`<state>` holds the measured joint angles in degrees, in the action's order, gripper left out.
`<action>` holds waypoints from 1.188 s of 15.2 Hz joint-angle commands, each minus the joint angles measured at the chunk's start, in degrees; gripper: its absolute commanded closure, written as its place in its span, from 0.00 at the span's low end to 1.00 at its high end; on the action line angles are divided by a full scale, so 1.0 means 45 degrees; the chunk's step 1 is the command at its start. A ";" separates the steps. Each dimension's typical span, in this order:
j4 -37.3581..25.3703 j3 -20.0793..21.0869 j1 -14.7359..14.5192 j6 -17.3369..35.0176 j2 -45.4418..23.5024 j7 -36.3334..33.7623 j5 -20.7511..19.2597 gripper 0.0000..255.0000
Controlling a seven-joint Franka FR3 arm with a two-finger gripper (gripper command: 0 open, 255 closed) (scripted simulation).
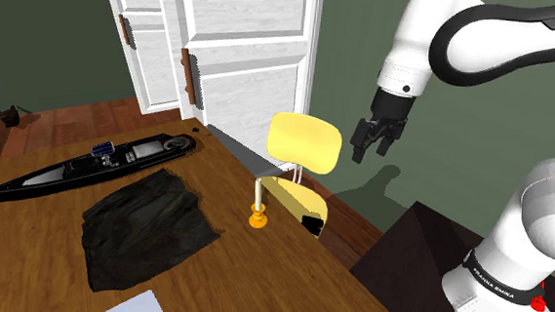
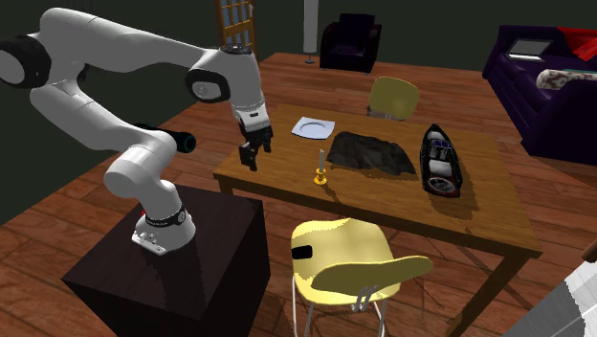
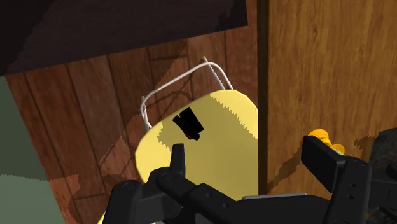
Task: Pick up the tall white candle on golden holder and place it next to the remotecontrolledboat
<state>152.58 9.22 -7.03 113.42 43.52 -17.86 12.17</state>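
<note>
A thin white candle on a golden holder stands upright near the wooden table's edge, beside a black cloth. The candle is also in the second exterior view, with the black remote-controlled boat past the cloth on the far side. The boat lies long and flat at the shoulder view's left. My gripper hangs open and empty in the air off the table's edge, above a yellow chair. In the wrist view the golden holder peeks out behind the right finger; the gripper is apart from it.
A yellow chair stands tucked at the table edge near the candle, its seat below my gripper. A white plate lies on the table, with a second yellow chair behind. White doors stand past the table.
</note>
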 commanded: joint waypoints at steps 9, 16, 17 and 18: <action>0.0306 0.2661 -0.0433 0.6520 -0.3661 -0.1671 0.0592 0.00; -0.0833 0.5481 0.1283 1.0487 -0.7196 -0.4845 -0.2245 0.00; -0.1096 0.6071 0.1865 1.0926 -0.7744 -0.5779 -0.3317 0.00; -0.1405 0.6683 0.2528 1.1292 -0.8326 -0.6978 -0.4740 0.00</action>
<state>147.13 36.59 1.82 162.02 8.42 -43.92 -3.02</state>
